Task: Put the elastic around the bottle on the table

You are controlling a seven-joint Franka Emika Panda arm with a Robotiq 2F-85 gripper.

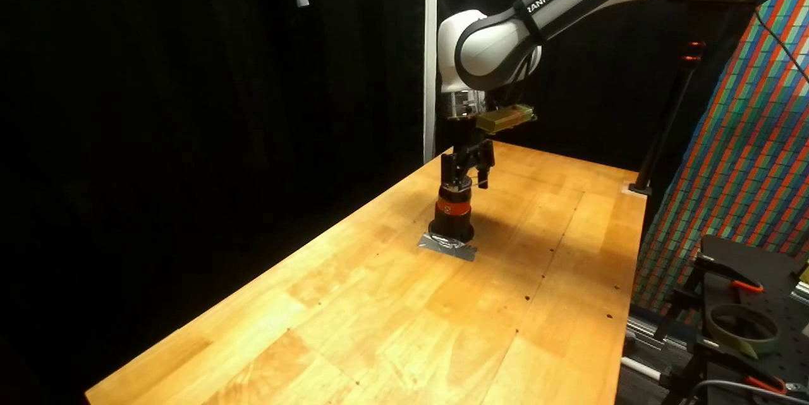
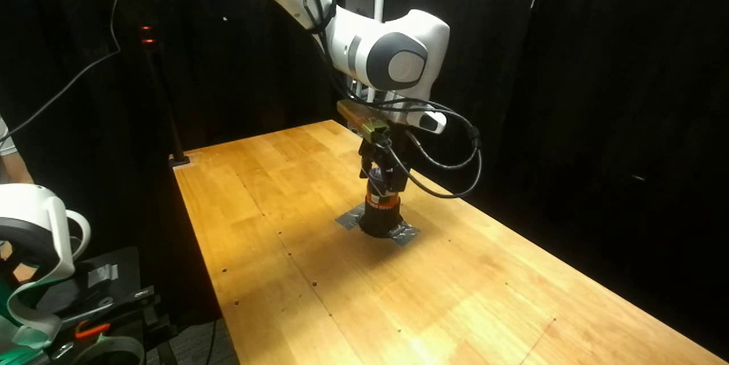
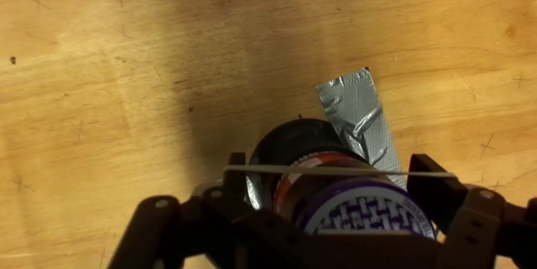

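Two fingers (image 3: pixel 436 195) are standing wide apart, holding one pale elastic (image 3: pixel 323 171) that is stretching taut from tip to tip. One bottle (image 1: pixel 454 206) is standing upright on the worktop (image 1: pixel 505 342), its top close to the fingers, with one purple-and-white lid (image 3: pixel 365 210) facing up and one red-orange band (image 2: pixel 388 203) circling its middle. The views are not showing for certain whether the elastic is going around the bottle or only crossing over it. One round black base (image 2: pixel 379 224) is sitting under the bottle, and two pieces of grey tape (image 2: pixel 405 233) are reaching out from opposite sides of it onto the worktop. One robot arm (image 1: pixel 499 54) is hanging above, carrying one yellowish box (image 1: pixel 505 119) near its end. Farther out, one black post (image 1: pixel 669 120) with two glowing orange lights (image 2: pixel 148 41) is rising by the worktop's edge. Lower down, one roll of tape (image 1: pixel 753 344) and two orange handles (image 1: pixel 748 286) are showing beside the worktop.
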